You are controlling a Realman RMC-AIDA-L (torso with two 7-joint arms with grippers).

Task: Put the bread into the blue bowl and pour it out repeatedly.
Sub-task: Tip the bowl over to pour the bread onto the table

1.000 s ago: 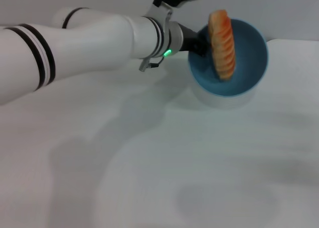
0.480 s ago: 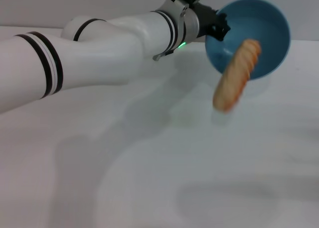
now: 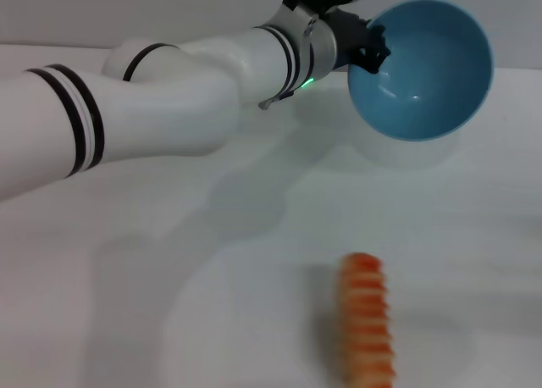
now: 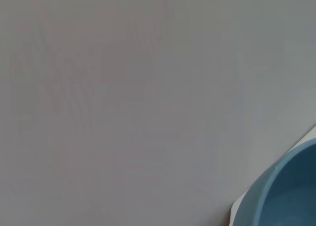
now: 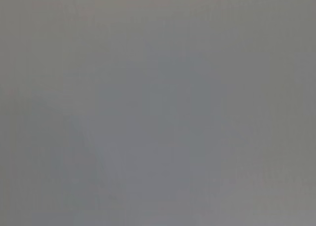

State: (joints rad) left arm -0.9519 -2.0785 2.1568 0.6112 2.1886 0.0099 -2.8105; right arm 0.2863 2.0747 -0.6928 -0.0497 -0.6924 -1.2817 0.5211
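Plainly, the white table [image 3: 110, 286] takes up most of the head view; across it from the near left reaches the left arm [image 3: 169, 91], its left gripper [image 3: 366, 47] clamped on the far-left rim of the blue bowl [image 3: 421, 70]; the bowl is lifted off the surface and tipped so its mouth faces near — a pouring tilt, and it shows empty; its rim also edges the left wrist view; the bread [image 3: 367, 320] lies on the table at the near right, well apart from the bowl, striped side up — poured out, I judge, and due for reloading; the right gripper is not in view.
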